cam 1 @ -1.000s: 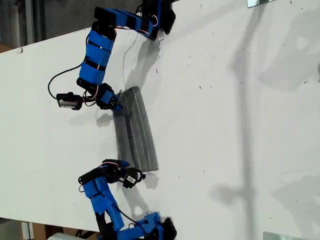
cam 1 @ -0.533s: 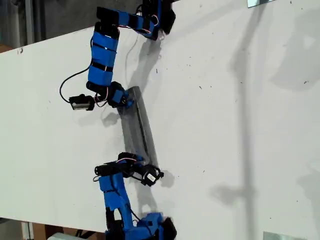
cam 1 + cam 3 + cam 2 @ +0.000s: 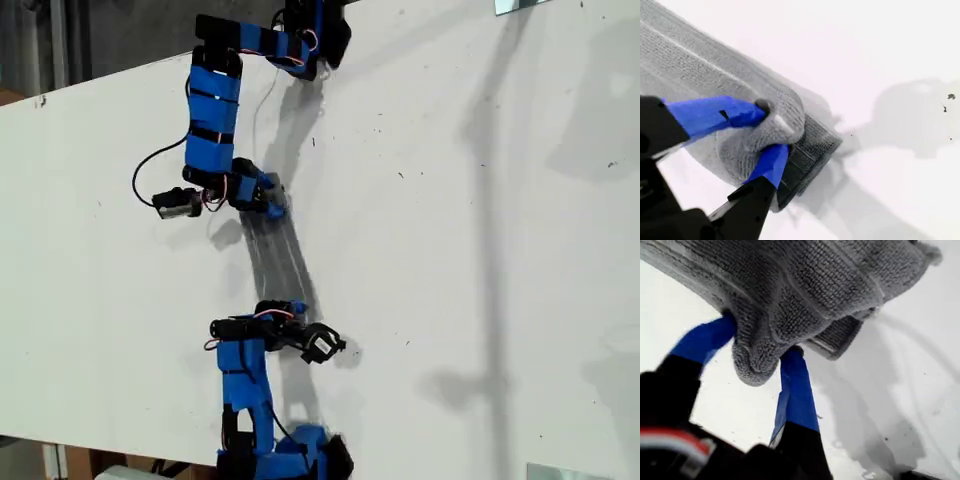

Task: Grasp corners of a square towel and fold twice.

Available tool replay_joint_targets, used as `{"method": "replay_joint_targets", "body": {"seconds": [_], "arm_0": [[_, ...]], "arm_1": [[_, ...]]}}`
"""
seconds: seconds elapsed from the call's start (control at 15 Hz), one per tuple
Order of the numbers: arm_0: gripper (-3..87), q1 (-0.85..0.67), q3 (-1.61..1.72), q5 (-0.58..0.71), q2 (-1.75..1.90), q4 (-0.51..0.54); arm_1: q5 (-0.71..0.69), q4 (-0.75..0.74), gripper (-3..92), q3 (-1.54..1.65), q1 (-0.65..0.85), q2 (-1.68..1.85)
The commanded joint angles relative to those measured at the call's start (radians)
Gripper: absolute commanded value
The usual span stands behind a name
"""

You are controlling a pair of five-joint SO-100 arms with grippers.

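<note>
The wide white table (image 3: 480, 250) carries the whole rig. The thin grey square towel of soft striped fabric (image 3: 280, 265) is gathered into a narrow blurred band between the two blue segmented arms, one at the exterior view's top (image 3: 212, 120) and one at its bottom (image 3: 245, 390). The wrist views do not let me say which arm is which.

My first gripper (image 3: 762, 337) has its blue jaws pinched on a thick bunched fold of the towel. My second gripper (image 3: 771, 127) is likewise clamped on a rounded wad at the cloth's end, with layered edges poking out beside the jaw.

My worry is that each bite holds a bunch, not a clean corner. If the arms pull unevenly, a lower layer could slip free, and the fold would land skewed or fall open. A band stretched too taut might also tug out of one grip. If it sags, it could drag on the table and wrinkle.

Only the exterior view shows both arms and the span between them, yet the cloth there is too blurred to read. Only the wrist views show the knit, the layers and the jaws' bite. I cannot pick out the towel's pointed corners in any view.
</note>
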Motion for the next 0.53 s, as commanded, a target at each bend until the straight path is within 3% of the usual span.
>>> {"method": "replay_joint_targets", "body": {"seconds": [0.0, 0.13, 0.47], "arm_0": [[35.2, -0.049, 0.012, 0.018, 0.132, 0.021], [39.3, -0.084, 0.078, 0.031, 0.225, 0.023], [39.8, -0.156, 0.268, 0.069, 0.462, 0.025]], "arm_1": [[0.0, 0.029, 49.5, -0.015, 0.003, 0.064], [-0.021, 0.052, 51.6, -0.015, 0.034, 0.075], [-0.152, 0.055, 51.7, 0.011, 0.187, 0.034]]}}
